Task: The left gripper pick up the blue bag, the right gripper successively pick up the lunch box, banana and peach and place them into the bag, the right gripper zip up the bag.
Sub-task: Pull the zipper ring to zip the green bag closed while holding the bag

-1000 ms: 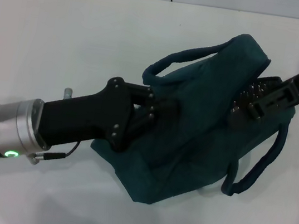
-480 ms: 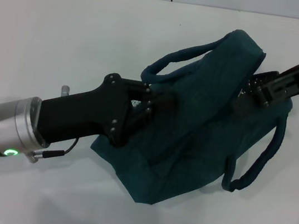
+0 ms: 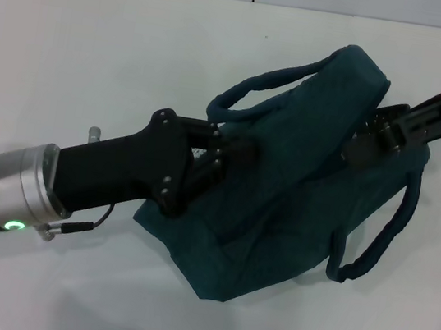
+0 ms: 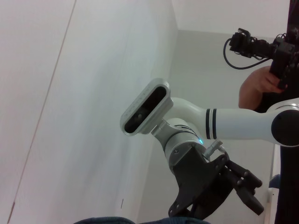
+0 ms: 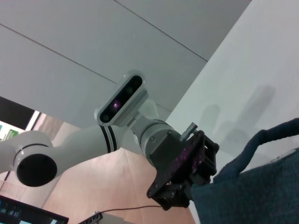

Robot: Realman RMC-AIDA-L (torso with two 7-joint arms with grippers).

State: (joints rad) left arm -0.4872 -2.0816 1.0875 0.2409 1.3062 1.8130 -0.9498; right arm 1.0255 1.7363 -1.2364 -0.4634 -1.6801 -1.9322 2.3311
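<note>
White and bare around the work, our desk [image 3: 81,44] carries the blue bag [image 3: 290,200], which stands upright toward our right, its body bulging as though things are already inside. No lunch box, banana or peach shows on the surface, so we judge them packed and the zipping step in hand.

Our left tool [image 3: 226,156] sits at the bag's near end, just below one carry handle [image 3: 253,87], with its fingers [image 3: 214,164] closed on a fold of the cloth. We read that hold as an anchor: the soft fabric would bunch and follow a zip pull unless one end is kept taut. In the right wrist view the same left tool [image 5: 175,198] is seen pressed against the edge of the bag [image 5: 252,191], which agrees with a pinch on the cloth.

Our right tool [image 3: 364,145] hangs above the top of the bag at its far end, over the cloth where we suppose the zip line runs. Its fingers are open, not clamped on a pull tab; the tab itself is not visible.

A second handle [image 3: 376,238] loops loose beside the bag, clear of both arms.
</note>
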